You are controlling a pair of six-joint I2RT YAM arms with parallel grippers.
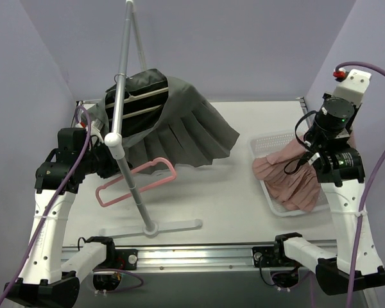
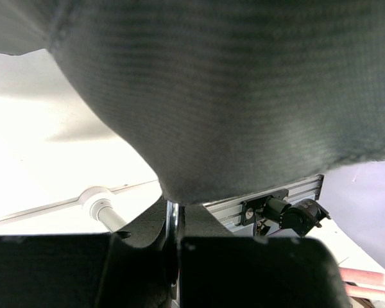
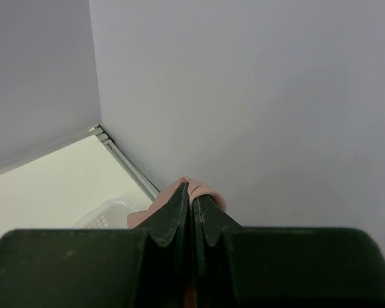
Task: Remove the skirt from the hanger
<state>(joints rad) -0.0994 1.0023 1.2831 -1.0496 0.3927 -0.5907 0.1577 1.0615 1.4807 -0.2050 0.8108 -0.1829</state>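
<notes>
The left gripper [image 2: 173,239], closed on the hem of the grey skirt [image 1: 179,128], should pull slowly leftward without tipping the rack [image 1: 121,83]; the right gripper [image 3: 192,204] clamps the pink skirt [image 1: 294,185].

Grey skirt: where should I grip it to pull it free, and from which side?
On the grey skirt, probably the striped waistband, coming from the left: it's the flat, banded edge up by the rack pole, while the pleated hem fans loosely rightward.
</notes>
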